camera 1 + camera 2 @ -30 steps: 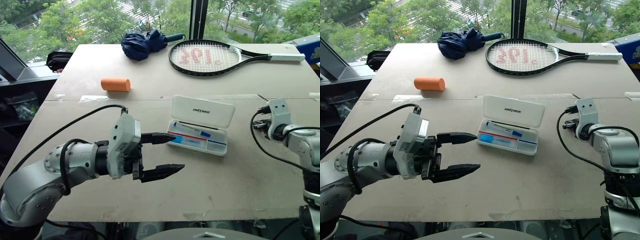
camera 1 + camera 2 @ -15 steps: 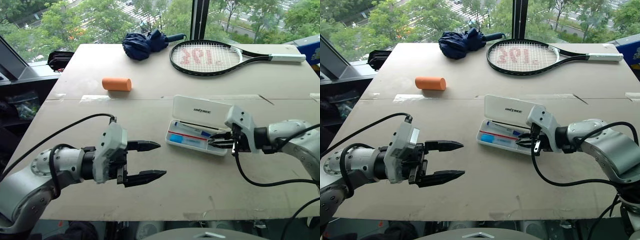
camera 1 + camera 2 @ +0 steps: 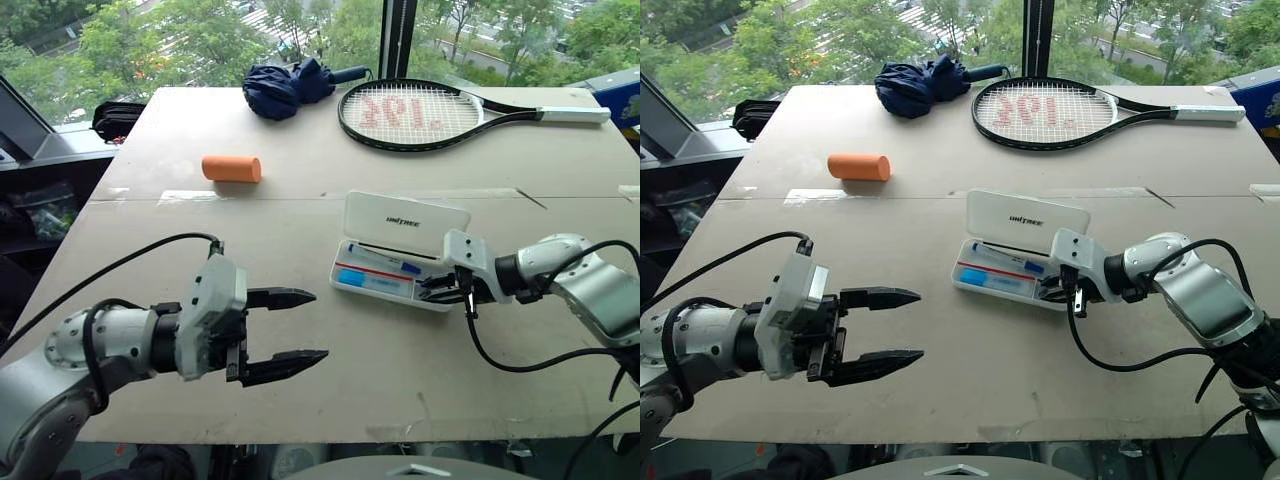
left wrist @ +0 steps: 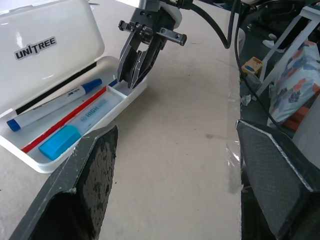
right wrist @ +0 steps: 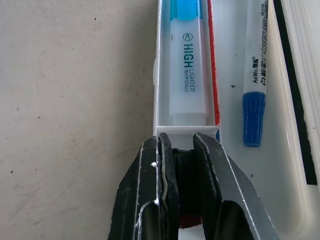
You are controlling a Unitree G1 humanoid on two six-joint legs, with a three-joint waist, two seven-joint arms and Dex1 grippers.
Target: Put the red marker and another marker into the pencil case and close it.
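The right gripper reaches in from the right with its two black fingers drawn nearly together — tips set at the right end of the pencil case, over the small end compartment of the tray. In the right wrist view a bit of red shows low between the fingers; whether they actually pinch it cannot be told.

The pencil case lies open near the middle of the table, its white lid tilted up on the far side with a small dark logo on it. Inside the tray lie a white highlighter with a blue cap along the near wall, a thin red strip beside it, and a white marker with blue ends farther back.

The left gripper hovers over the near left part of the table, well apart from the case, its fingers spread wide and holding nothing.

Farther out — an orange cylinder lies on the far left of the table. At the far edge are a folded dark blue umbrella and, to its right, a tennis racket lying flat with a white handle pointing right.
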